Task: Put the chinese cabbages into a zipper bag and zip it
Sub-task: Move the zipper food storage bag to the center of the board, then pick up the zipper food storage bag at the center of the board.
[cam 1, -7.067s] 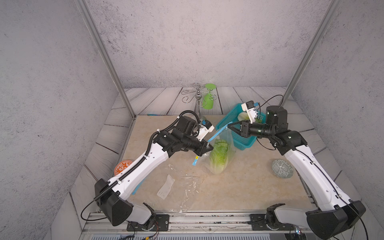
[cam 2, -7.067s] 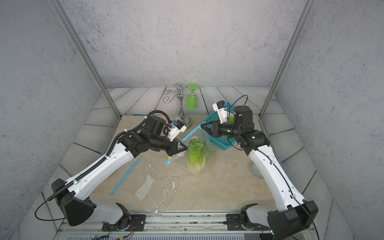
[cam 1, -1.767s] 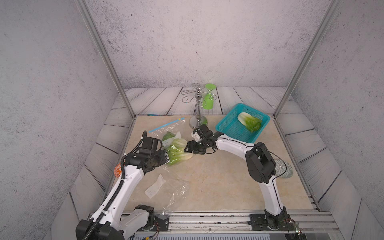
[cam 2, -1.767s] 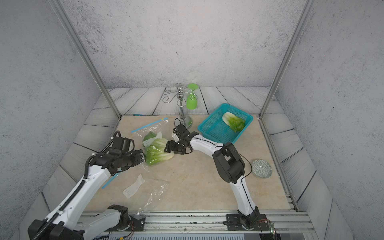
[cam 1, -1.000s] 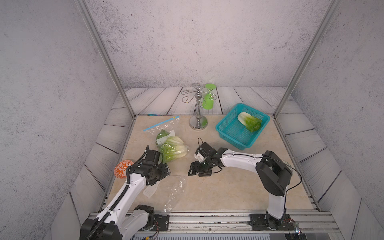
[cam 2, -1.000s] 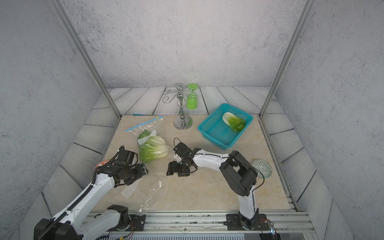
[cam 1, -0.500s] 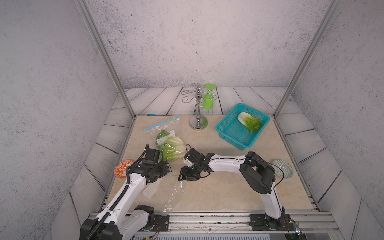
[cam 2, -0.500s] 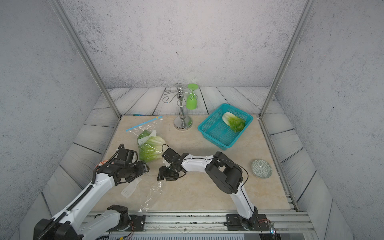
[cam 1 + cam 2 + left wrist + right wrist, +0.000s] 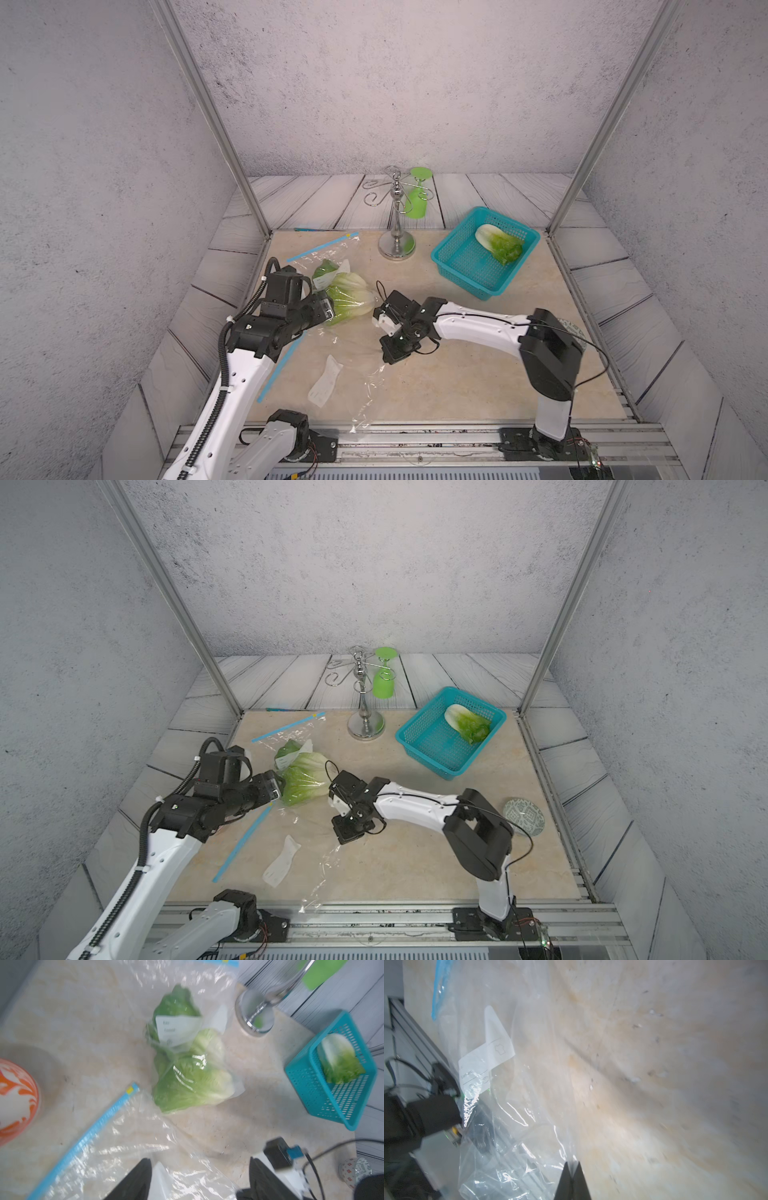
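Right claw — tight on empty bag

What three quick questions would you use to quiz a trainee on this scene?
1. True or false: the teal basket is empty.
2. What hangs from the metal stand? A) a green goblet B) a mug C) a spoon
3. Which one is shut, pinching the edge of the empty zipper bag: the left end effector or the right end effector?

Key:
1. False: one chinese cabbage lies in it.
2. A.
3. The right; the left stands open.
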